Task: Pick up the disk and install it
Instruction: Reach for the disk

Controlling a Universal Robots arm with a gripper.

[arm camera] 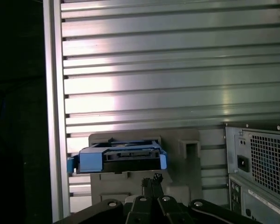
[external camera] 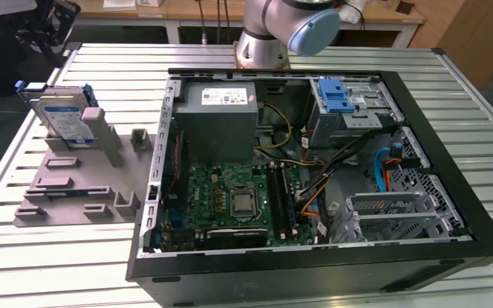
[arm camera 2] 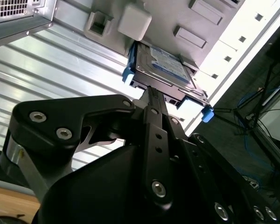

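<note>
The disk [external camera: 65, 122] is standing on edge in the grey fixture [external camera: 75, 186] on the table [external camera: 24, 256], to the exterior view's left of the open computer case [external camera: 315, 273], and is not yet installed. In both wrist views the gripper [arm camera 2: 149, 91] [arm camera: 151, 178] is pointing at the disk, which is lying straight ahead of the fingertips and apart from them, its blue-framed edge running broadside across the approach line. The jaws are sitting drawn together, gripping nothing.

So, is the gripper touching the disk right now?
Apart. The exterior view shows the disk standing free in its grey holder, nothing on it; the gripper is back from it in the first wrist view.
</note>
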